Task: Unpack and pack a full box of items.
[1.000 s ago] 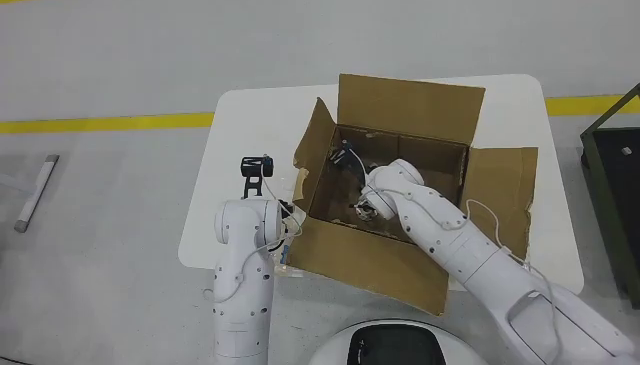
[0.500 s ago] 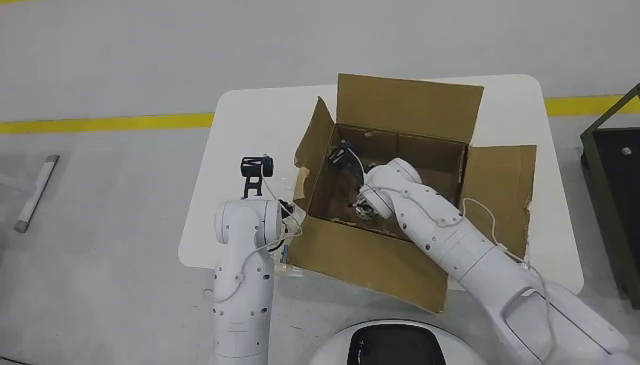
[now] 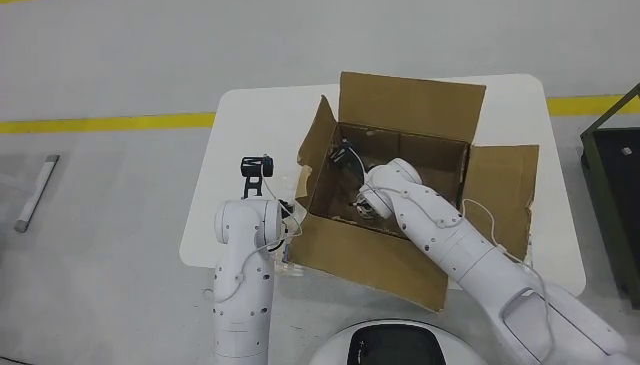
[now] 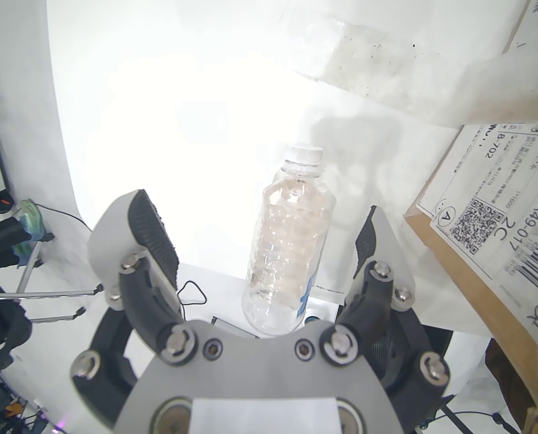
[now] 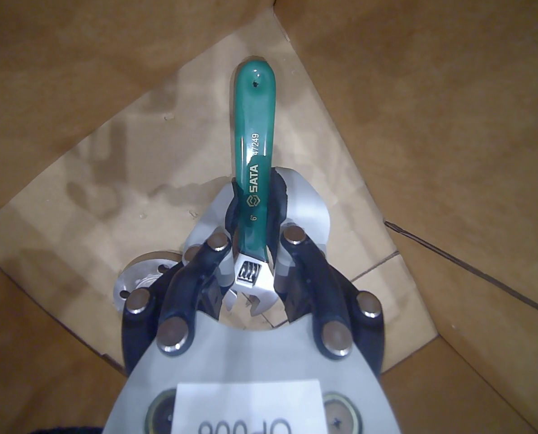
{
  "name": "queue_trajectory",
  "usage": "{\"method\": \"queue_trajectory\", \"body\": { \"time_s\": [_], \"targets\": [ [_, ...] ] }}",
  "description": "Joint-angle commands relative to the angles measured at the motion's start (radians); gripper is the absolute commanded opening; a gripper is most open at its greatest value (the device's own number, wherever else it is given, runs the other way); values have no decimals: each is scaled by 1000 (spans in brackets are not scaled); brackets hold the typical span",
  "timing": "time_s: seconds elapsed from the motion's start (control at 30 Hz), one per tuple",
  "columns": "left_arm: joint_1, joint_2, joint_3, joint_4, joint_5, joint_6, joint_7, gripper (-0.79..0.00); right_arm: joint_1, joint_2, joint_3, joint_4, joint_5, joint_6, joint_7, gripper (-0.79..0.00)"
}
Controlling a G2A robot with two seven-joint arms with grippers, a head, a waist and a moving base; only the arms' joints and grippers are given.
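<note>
Unpacking seems midway: the bottle is out on the tabletop between the released left gripper; the right gripper grasps a wrench inside the central box, with a flange remaining.

The left arm and right arm are white, with smooth round joints and thin white cables along them. The left gripper has pale grey fingers with black ribbed pads, black links and silver screws. The right gripper looks the same, with a white label on its grey base
</note>
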Motion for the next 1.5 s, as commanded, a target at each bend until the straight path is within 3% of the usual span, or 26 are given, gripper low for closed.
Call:
{"method": "queue_trajectory", "body": {
  "time_s": [0.0,0.33,0.67,0.83,0.97,1.2,1.47],
  "targets": [
    [0,0,0,0,0,0,0,0,-2,0,4,-1,-3,1,-1,-785],
    [0,0,0,0,0,0,0,0,-41,20,72,-114,-18,-13,11,-785],
    [0,0,0,0,0,0,0,0,-214,83,267,-474,3,-116,65,-785],
    [0,0,0,0,0,0,0,0,-346,117,439,-698,132,-210,69,-785],
    [0,0,0,0,0,0,0,0,-423,136,573,-794,337,-309,33,-785],
    [0,0,0,0,0,0,0,0,-514,161,739,-838,631,-432,-32,-785],
    [0,0,0,0,0,0,0,0,-507,176,742,-775,736,-493,-77,-785]
  ]
}}
